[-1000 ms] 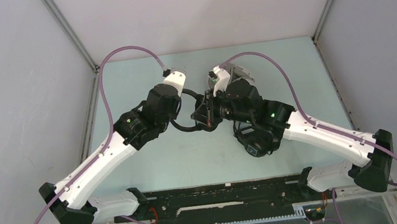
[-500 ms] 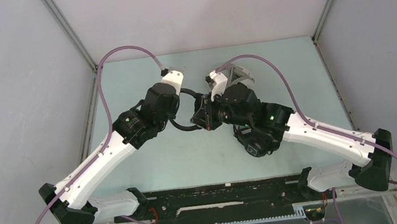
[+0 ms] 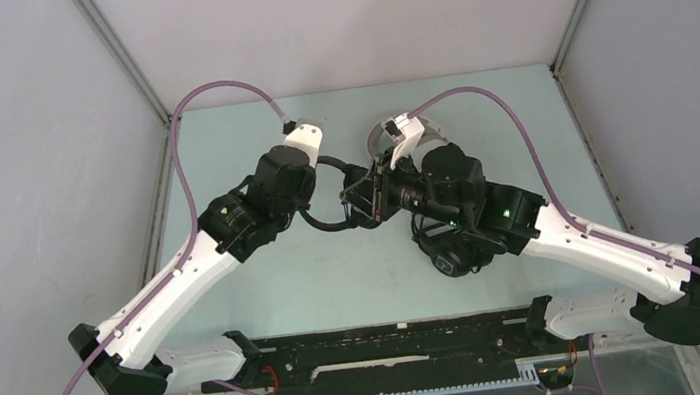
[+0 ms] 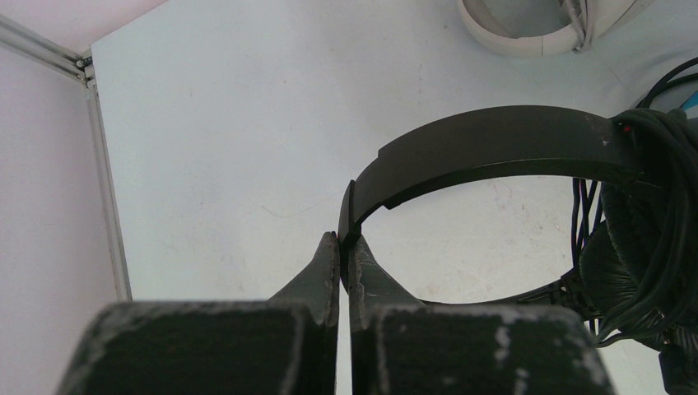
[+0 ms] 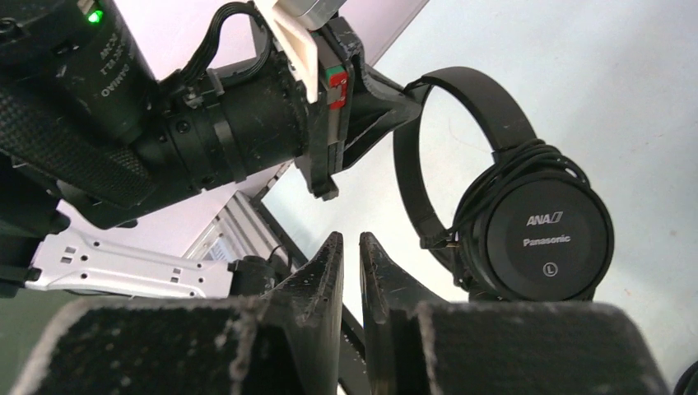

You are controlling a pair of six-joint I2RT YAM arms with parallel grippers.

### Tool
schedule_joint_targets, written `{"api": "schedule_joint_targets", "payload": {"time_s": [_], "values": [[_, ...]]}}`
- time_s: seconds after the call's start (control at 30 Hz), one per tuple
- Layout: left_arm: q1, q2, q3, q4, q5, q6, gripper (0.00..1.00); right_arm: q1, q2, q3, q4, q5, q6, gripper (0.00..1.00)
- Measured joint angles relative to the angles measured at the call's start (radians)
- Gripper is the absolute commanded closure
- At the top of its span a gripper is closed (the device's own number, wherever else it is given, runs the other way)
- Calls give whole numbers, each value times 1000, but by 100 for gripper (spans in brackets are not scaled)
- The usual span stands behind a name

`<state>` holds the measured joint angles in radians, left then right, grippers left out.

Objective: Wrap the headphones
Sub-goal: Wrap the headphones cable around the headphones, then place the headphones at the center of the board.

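The left gripper (image 4: pixel 340 243) is clamped on the slim black headphones (image 4: pixel 494 144). Its two fingers are pressed together on the middle of the headband, at the top of its arch. In the right wrist view one earcup (image 5: pixel 543 239) faces the camera, printed "ANA", "Panasonic" and "L". The thin black cable (image 5: pixel 494 177) is wound in several loops around its top, where the band meets the cup. The earcups hang well clear of the pale green table (image 3: pixel 248 139).

The right gripper (image 5: pixel 351 240) sits just beside the slim black headphones, on the side opposite the left gripper. Its fingers stand a narrow gap apart with nothing between them, and they touch neither band nor cable.

Beyond the slim black headphones, towards the far edge of the table, lies the white-grey over-ear pair (image 4: pixel 514 37), seen only as a curved pale cup with a grey cable across it. On the near side of the slim black headphones, under the right forearm, lies the bulky black over-ear pair (image 3: pixel 454 257), largely hidden by the arm.
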<state>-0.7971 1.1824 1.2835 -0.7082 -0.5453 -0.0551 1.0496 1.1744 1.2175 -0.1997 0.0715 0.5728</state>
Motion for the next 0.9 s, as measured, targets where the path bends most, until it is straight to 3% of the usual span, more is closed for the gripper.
{"api": "schedule_joint_targets", "payload": {"time_s": [0.5, 0.9], "values": [[17, -7, 0, -17, 76, -30, 100, -29, 124, -2, -26, 23, -25, 87], [60, -25, 0, -48, 177, -54, 100, -28, 122, -61, 0, 64, -57, 88]]}}
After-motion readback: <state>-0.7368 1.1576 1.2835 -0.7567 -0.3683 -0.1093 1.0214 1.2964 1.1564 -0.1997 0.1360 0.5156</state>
